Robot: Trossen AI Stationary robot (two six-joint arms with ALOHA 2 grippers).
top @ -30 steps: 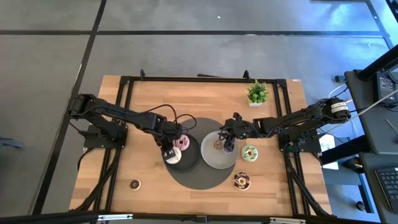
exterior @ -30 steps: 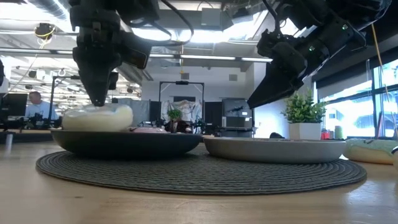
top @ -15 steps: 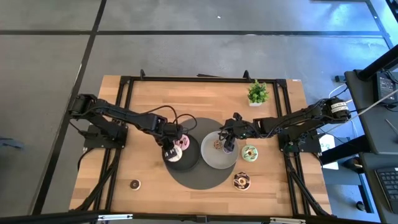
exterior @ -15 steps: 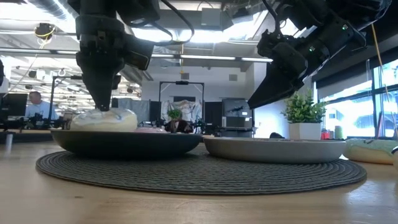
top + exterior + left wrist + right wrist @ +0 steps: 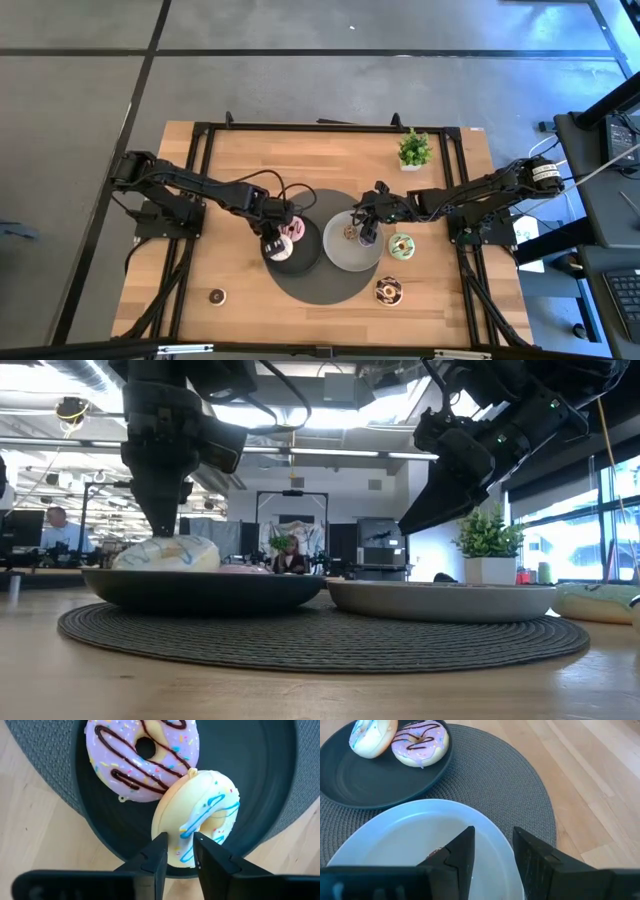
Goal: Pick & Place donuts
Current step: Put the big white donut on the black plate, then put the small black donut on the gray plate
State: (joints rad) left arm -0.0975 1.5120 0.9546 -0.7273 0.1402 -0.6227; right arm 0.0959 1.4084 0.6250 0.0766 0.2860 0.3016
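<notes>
The cream donut leans on the pink donut in the dark plate. The left gripper points straight down, jaws part open just over the cream donut's rim. The right gripper hovers tilted over the grey plate, jaws apart. Both plates sit on a round woven mat on the wooden table; offices show behind.

The counter is pale, smooth wood planks. The round mat looks woven and coarse. The dark plate is matt; the donuts seem glossy, perhaps plastic.
</notes>
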